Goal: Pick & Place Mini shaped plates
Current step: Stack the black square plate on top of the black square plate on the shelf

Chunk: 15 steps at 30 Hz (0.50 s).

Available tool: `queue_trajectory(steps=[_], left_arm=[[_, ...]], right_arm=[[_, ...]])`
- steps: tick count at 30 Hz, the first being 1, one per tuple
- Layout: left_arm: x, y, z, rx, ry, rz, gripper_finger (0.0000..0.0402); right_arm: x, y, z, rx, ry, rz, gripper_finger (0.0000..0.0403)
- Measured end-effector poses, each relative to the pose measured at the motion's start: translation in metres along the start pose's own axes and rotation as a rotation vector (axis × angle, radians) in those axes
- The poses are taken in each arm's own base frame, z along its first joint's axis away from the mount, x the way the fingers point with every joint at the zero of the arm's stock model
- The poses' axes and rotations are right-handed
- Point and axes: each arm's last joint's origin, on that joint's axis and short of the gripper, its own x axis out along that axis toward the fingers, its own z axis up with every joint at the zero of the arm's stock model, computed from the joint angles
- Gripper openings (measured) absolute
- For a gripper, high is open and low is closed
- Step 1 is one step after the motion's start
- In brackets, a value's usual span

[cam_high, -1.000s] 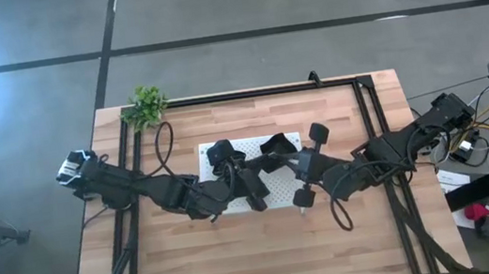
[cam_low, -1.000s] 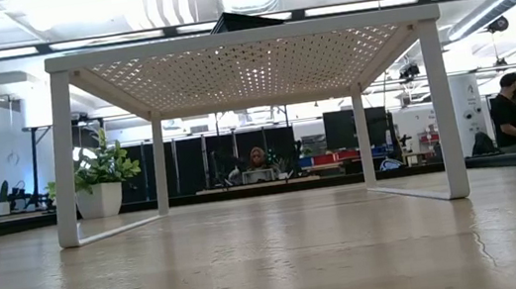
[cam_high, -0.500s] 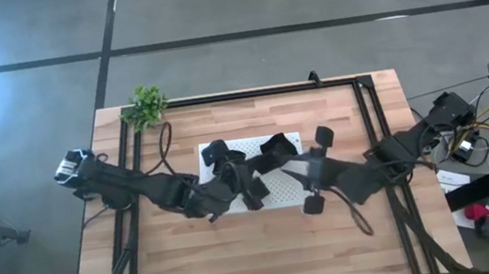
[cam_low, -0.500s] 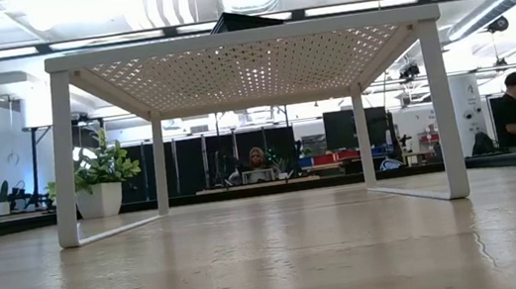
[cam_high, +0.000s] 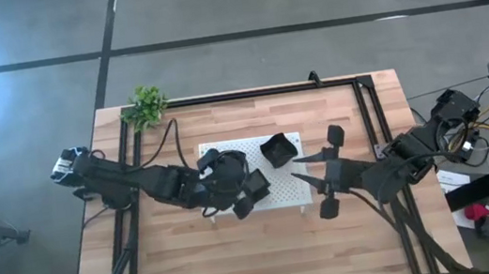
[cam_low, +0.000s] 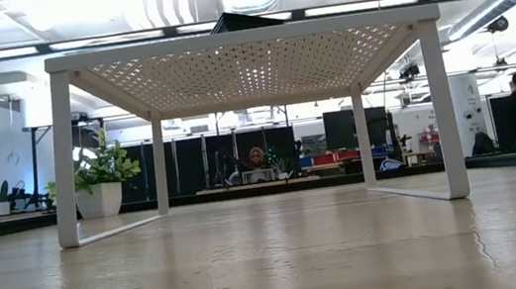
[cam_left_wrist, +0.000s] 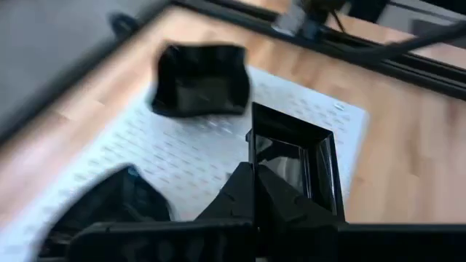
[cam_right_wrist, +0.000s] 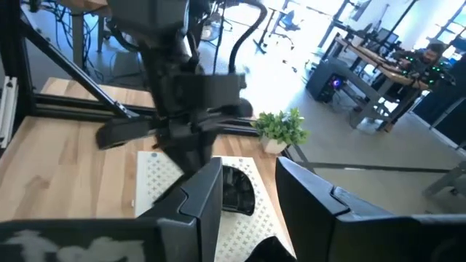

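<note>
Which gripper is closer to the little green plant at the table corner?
Left. The left gripper sits over the white board, nearer the plant. The right gripper hangs by the board's far end, farther off.

Three mini shaped plates (cam_left_wrist: pixel 198 80), one white perforated board (cam_high: pixel 218 149), one plant (cam_high: pixel 148 105), two arms.

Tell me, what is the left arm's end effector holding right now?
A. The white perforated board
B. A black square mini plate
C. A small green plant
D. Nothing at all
B: in the left wrist view the left end effector is shut on the rim of a black square mini plate, carried above the white perforated board; the right end effector is open and empty.
</note>
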Motion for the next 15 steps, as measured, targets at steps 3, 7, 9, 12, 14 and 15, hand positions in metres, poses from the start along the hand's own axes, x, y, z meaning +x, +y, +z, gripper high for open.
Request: queue_trajectory(steps=[3,7,9,12,14,15], left_arm=[[0.005,-0.001,-0.003,-0.036,0.048,-0.04,0.0],[0.009,0.0,-0.008,-0.081,0.104,-0.073,0.0],[0.011,0.0,-0.011,-0.093,0.111,-0.069,0.0],[0.016,0.004,-0.014,-0.097,0.121,-0.051,0.0],[0.019,0.007,-0.015,-0.102,0.127,-0.039,0.0],[0.02,0.008,-0.016,-0.103,0.13,-0.036,0.0]], right_arm=[[-0.001,-0.001,0.0,0.001,-0.002,0.0,0.0124],[-0.002,-0.001,0.0,0.002,-0.003,0.002,0.0128],[-0.001,-0.001,0.0,0.0,-0.003,0.002,0.013],[-0.001,-0.001,0.0,0.0,-0.003,0.001,0.0129],[-0.001,-0.001,0.0,0.0,-0.003,0.001,0.0127],[-0.001,-0.001,0.0,0.0,-0.002,0.001,0.0126]])
